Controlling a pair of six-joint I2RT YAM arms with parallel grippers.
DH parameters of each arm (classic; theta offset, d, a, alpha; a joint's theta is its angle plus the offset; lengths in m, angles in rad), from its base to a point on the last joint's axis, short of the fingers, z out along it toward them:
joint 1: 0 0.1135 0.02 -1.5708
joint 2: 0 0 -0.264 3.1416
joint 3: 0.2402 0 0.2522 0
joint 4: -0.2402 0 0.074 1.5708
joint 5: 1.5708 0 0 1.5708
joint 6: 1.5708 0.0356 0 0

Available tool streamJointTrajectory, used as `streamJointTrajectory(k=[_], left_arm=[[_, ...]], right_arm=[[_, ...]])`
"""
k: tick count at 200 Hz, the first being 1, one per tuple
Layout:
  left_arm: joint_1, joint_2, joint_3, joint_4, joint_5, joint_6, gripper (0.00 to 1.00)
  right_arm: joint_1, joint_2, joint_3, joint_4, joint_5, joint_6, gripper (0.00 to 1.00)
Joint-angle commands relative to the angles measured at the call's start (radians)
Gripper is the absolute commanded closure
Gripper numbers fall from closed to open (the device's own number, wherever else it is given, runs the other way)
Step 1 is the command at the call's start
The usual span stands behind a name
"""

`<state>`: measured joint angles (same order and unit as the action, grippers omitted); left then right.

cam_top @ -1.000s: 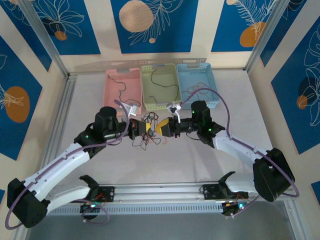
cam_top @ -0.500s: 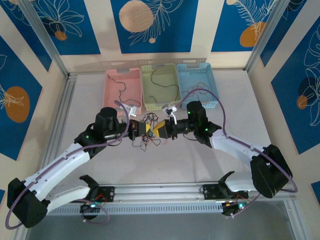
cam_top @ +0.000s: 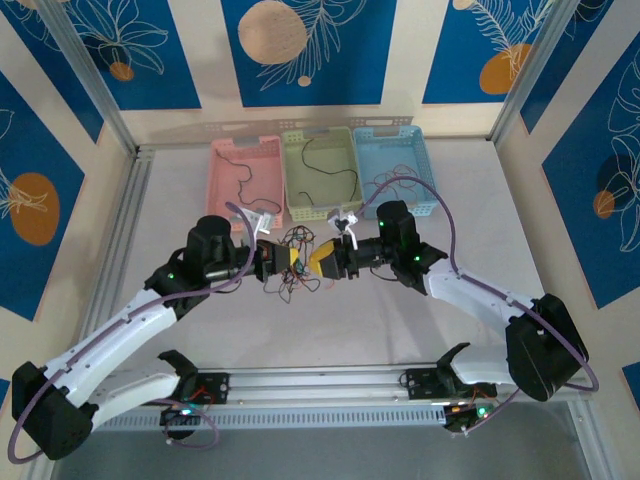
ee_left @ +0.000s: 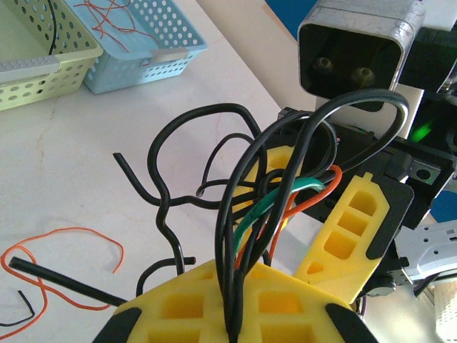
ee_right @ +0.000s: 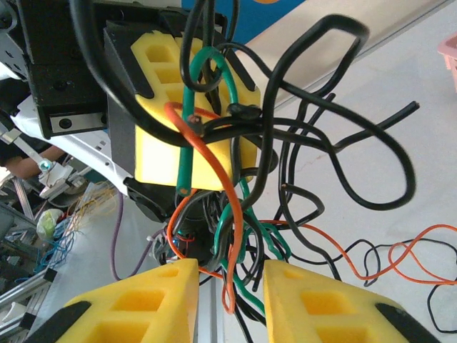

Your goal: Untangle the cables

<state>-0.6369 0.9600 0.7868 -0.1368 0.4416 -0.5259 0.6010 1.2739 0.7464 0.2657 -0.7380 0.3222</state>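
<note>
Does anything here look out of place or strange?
Only the cables stand out: a knotted clump of black, orange and green wires is held above the table, pinched in the shut left gripper, with strands passing through the open right gripper. One orange strand lies loose on the table.

Robot lab: aluminium frame [cam_top: 330, 378], printed walls [cam_top: 310, 50]

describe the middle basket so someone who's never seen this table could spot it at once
Look to the far edge of the white table, where three perforated plastic baskets stand side by side. The middle basket sits between the pink basket and the blue basket. It is the only pale green one, and a black cable lies in it.
</note>
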Motion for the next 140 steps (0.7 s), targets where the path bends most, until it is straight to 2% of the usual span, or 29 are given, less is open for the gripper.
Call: streamJointTrajectory(k=[1,22,60,113,140], left_arm=[[0.009,-0.011,0.006,0.011,0.014,-0.005,1.00],[0.008,-0.009,0.005,0.013,0.014,-0.006,1.00],[0.008,-0.007,0.004,0.017,0.021,-0.009,1.00],[0.009,0.004,0.003,0.026,0.031,-0.012,1.00],[0.007,0.006,0.003,0.027,0.034,-0.013,1.00]], right_arm=[[0.001,0.002,0.025,0.003,-0.027,0.003,0.68],[0.009,0.010,0.032,0.002,-0.022,0.003,0.68],[0.012,0.018,0.034,0.004,-0.009,0.009,0.79],[0.020,0.032,0.038,0.015,0.002,0.020,0.84],[0.023,0.033,0.038,0.018,0.005,0.022,0.94]])
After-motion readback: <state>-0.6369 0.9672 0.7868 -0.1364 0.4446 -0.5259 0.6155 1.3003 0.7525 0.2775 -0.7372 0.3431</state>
